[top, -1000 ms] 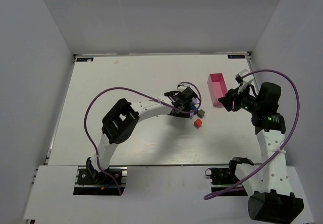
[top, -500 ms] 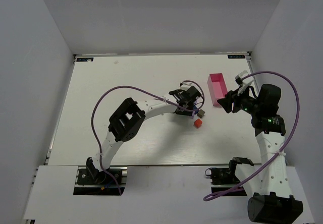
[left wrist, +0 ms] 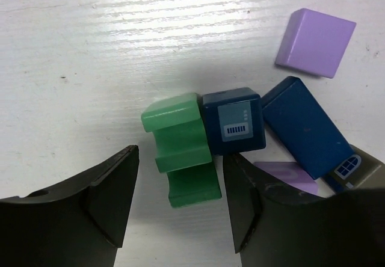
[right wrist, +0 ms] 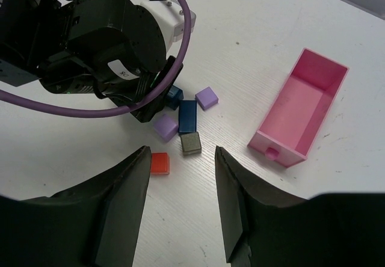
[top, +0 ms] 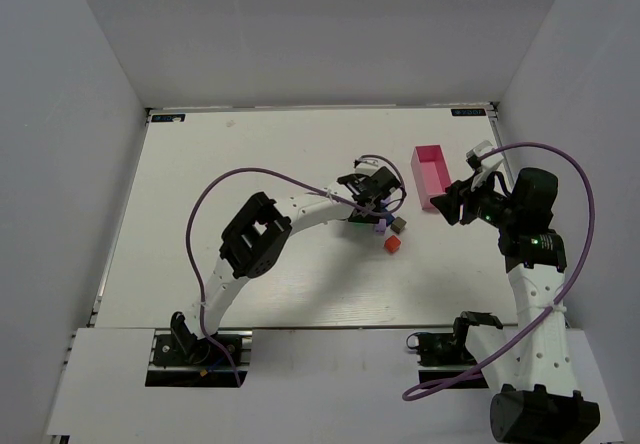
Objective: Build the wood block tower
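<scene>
Plainly, no tower stands yet — the blocks (right wrist: pixel 187 116) lie flat in a loose cluster just right of the table's (top: pixel 200 164) middle. The left claw (left wrist: pixel 179 216) is the nearer one. It hangs open right over them, fingers straddling the green block (left wrist: pixel 180 147) without touching it. That notched piece runs lengthwise along the gap, so closing would likely pinch its long sides. A blue cube (left wrist: pixel 233 121) touches the green block's right flank, close to the right finger, and may get caught in the squeeze. A purple block (left wrist: pixel 316 41) lies apart. The right claw (right wrist: pixel 180 177) is open and empty, farther off beside the pink box (right wrist: pixel 298 107) — which holds nothing.
</scene>
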You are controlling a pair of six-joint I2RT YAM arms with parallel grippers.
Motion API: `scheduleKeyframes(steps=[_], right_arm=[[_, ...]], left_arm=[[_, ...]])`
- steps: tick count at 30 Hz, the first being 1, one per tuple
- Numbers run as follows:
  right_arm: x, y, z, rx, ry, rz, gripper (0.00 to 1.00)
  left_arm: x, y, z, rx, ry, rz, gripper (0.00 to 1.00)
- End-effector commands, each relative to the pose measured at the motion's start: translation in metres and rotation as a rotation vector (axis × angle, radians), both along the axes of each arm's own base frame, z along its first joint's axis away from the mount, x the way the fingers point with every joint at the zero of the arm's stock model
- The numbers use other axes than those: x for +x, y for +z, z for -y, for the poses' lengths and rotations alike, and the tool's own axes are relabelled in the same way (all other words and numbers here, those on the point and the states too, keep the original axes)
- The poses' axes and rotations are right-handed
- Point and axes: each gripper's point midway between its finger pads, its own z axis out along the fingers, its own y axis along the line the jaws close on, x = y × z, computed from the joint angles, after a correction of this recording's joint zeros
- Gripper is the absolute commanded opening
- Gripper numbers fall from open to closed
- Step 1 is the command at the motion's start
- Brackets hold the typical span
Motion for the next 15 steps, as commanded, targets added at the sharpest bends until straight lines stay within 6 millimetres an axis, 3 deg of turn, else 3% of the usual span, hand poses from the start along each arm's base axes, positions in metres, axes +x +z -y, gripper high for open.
scheduleKeyframes(steps=[1, 6, 15], right_arm=[[-0.002, 0.006, -0.003, 0.008, 0.018, 0.031, 0.53], [-0.002, 0.005, -0.003, 0.008, 0.013, 0.032, 0.53], [-0.005, 0.005, -0.003, 0.011, 0.012, 0.035, 0.53]], left_arm=[[0.01, 0.016, -0.001, -0.008, 0.03, 0.039, 0.67], [0.002, 0.008, -0.012, 0.03, 0.029, 0.012, 0.58], [-0.01, 0.015, -0.028, 0.072, -0.046, 0.008, 0.43]])
